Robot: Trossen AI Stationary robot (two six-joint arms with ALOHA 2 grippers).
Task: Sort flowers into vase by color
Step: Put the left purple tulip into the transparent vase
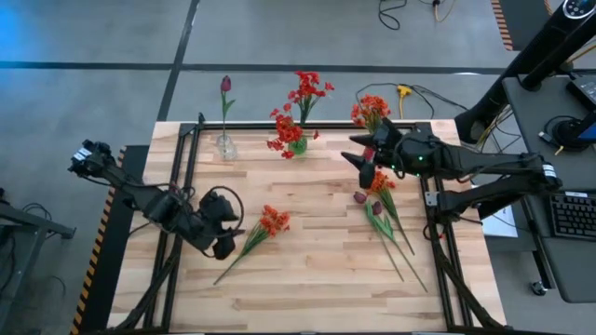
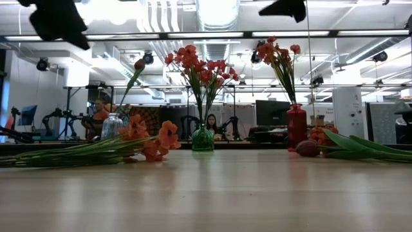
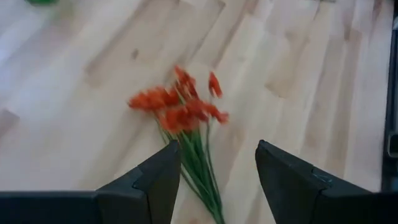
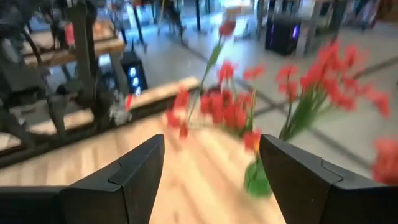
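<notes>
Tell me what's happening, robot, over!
Left gripper open above orange flowers lying on table. Right gripper open, empty, near green vase. Nothing in the way.

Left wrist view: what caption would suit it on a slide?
Open left gripper above an orange flower bunch lying on the wooden table.

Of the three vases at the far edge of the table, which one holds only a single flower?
The clear glass vase, nearest the left arm's side: it holds one dark maroon tulip; the other two hold bunches.
</notes>
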